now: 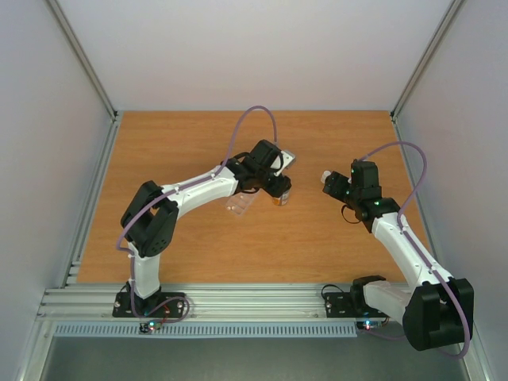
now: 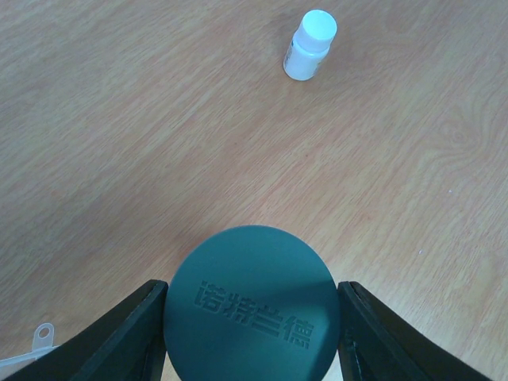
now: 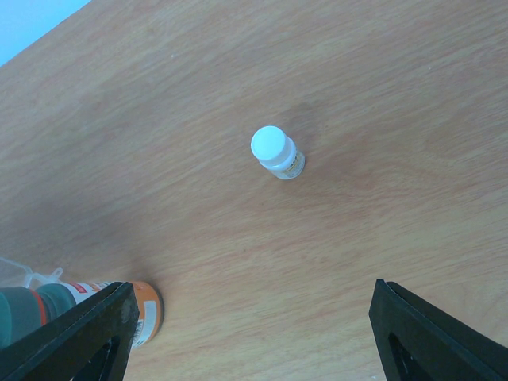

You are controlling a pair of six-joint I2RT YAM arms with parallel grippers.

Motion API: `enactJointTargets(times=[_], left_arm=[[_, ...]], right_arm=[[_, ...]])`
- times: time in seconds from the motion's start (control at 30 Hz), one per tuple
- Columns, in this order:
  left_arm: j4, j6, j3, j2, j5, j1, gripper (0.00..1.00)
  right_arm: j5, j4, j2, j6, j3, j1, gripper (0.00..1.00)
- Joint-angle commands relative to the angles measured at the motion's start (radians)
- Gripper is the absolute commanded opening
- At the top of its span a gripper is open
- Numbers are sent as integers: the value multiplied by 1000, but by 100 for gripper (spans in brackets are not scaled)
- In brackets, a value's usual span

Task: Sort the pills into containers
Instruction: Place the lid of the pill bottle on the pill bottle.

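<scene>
Two bottles matter: my left claw (image 2: 252,295) grips the teal-capped bottle (image 2: 238,266) just beside the clear pill box (image 1: 238,208), while the white-capped bottle (image 3: 277,153) stands upright on the desk (image 3: 397,119) straight ahead of my empty, wide-open right claw (image 3: 250,295), the nearer one.

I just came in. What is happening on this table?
The left gripper is closed on the dark teal cap of an orange bottle. The right gripper hangs open near a small white bottle that stands on the wooden table, without touching it. A clear pill box lies beside the left gripper. Whether it holds anything cannot be told.
</scene>
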Motion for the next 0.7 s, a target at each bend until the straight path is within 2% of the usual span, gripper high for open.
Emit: enactJointTargets(times=[0.0, 0.43, 0.67], left_arm=[[51, -8, -17, 23, 4, -6, 53], [66, -10, -49, 26, -17, -7, 57], [75, -16, -43, 22, -9, -7, 68]], right_arm=[[1, 19, 5, -3, -11, -5, 82], [-33, 22, 6, -4, -14, -5, 83], [-34, 22, 6, -6, -13, -5, 83]])
